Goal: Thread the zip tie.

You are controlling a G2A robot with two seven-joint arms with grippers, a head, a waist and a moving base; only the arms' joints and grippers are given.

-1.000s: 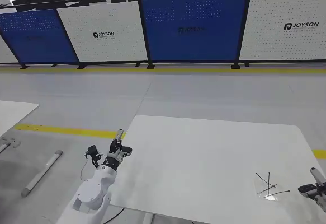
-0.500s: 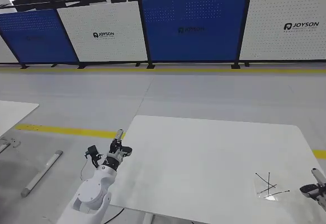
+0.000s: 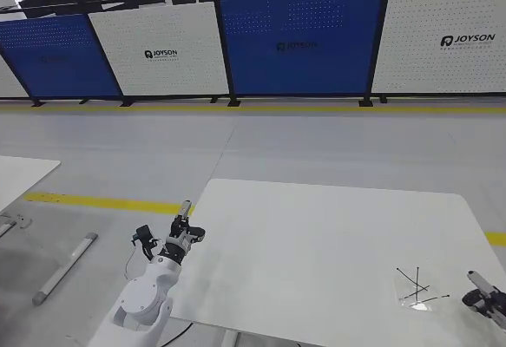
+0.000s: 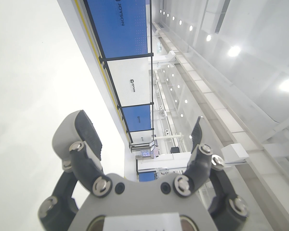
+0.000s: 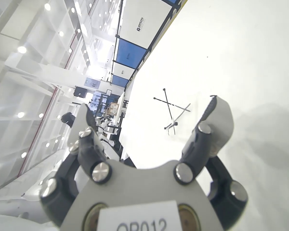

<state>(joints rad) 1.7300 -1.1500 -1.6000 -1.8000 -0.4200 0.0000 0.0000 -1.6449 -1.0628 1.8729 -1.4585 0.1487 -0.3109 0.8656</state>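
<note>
Evidently pickup is pending. Top view: zip ties (image 3: 417, 286) are lying crossed lower right, right gripper (image 3: 478, 284) hovering beside. Left wrist: left gripper (image 4: 142, 126) is gaping wide, empty. Right wrist: fingers (image 5: 216, 111) gaping too; next, descending onto one tie.

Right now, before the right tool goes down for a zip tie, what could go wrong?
The zip ties lie crossed over each other, so the open right tool may pinch two at once. They are also thin and flat on the table, so a grasp could slip off them.
</note>
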